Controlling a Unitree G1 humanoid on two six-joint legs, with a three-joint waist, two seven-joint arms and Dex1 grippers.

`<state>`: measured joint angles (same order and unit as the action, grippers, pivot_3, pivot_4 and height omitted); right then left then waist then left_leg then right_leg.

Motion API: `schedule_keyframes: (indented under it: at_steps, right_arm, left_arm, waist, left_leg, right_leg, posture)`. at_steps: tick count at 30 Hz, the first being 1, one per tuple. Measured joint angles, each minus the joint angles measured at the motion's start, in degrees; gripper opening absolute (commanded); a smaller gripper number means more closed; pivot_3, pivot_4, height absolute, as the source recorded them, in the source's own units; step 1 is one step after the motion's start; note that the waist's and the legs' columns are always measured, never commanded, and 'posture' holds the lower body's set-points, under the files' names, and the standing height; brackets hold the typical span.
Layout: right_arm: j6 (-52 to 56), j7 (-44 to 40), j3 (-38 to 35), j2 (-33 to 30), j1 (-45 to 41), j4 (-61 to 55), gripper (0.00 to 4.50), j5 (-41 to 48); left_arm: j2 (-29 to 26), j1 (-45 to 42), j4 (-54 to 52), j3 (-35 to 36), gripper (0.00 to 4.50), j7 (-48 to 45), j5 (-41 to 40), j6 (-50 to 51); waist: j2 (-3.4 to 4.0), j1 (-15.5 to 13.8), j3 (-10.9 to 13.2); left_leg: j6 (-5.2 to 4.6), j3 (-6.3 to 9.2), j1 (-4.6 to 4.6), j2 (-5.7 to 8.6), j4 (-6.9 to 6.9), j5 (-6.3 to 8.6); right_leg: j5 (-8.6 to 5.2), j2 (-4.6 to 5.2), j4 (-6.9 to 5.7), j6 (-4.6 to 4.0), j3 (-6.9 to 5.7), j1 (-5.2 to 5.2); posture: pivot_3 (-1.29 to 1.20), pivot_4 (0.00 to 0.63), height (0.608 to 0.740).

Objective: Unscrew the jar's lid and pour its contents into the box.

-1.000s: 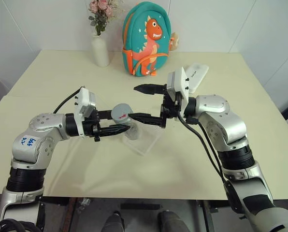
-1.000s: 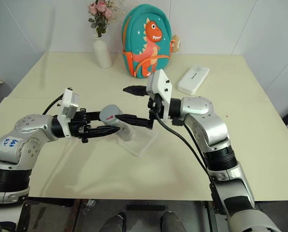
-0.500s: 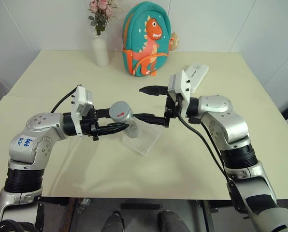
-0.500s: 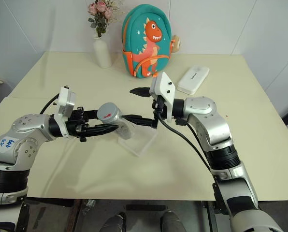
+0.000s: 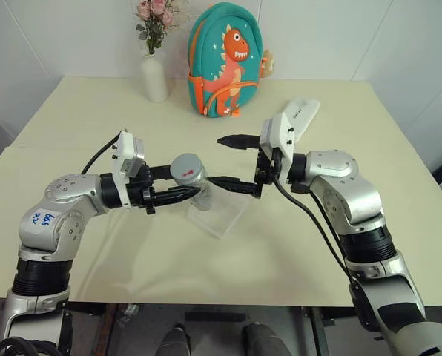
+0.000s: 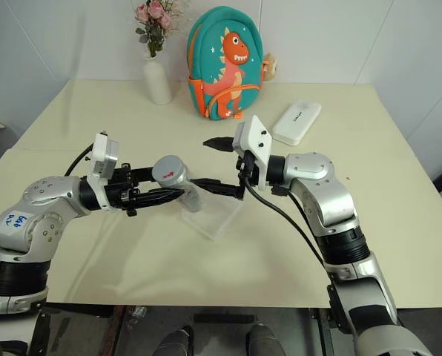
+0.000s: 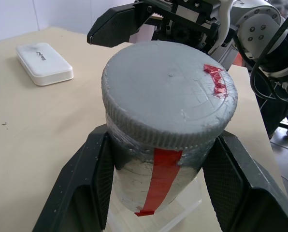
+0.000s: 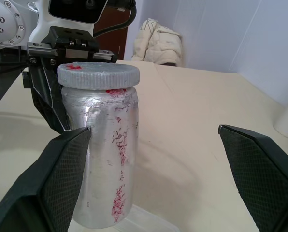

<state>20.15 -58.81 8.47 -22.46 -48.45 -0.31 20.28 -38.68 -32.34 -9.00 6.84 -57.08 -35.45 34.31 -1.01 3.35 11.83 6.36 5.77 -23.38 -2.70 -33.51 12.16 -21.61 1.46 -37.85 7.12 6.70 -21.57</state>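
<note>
My left gripper [image 5: 188,185] is shut on the jar [image 5: 199,191], a silvery cylinder with a red strip, and holds it upright just over the clear box [image 5: 222,215] at the table's middle. The grey lid [image 7: 169,92], with a red mark on top, sits on the jar. My right gripper [image 5: 228,162] is open and level, pointing at the jar from the right. One finger [image 8: 57,179] is beside the jar's wall and the other [image 8: 260,169] stands well clear. The contents are hidden behind the silvery wall.
A white vase with flowers [image 5: 153,74] and a teal dinosaur backpack [image 5: 225,63] stand at the table's back. A white oblong case [image 6: 297,122] lies at the back right. The table [image 5: 132,245] stretches bare in front of the box.
</note>
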Motion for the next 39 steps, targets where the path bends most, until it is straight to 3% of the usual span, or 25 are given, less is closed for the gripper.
schedule_keyframes:
  at_steps: [18, 39]
  right_arm:
    - [2.1, -0.5, 3.8, 2.4, 1.6, -4.0, 4.45, 0.4]
    - [7.4, -0.8, 2.4, 1.0, 1.6, -9.3, 4.45, 6.0]
  left_arm:
    - [2.7, -2.8, -1.5, -1.4, 2.39, 1.1, -0.3, -0.9]
    - [-3.1, -3.6, 0.0, -3.9, 2.39, -6.2, -1.2, 3.4]
  waist:
    - [0.01, 0.0, 0.0]
    - [0.01, 0.0, 0.0]
  left_leg:
    - [0.10, 0.00, 0.00, 0.00, -0.03, -0.06]
    - [0.05, 0.00, 0.01, 0.00, -0.03, -0.03]
  right_leg:
    - [0.00, 0.00, -0.03, 0.00, -0.01, 0.01]
    - [0.00, -0.01, -0.06, 0.00, 0.00, 0.01]
  posture:
    - [0.00, 0.150, 0.740]
    - [0.00, 0.150, 0.740]
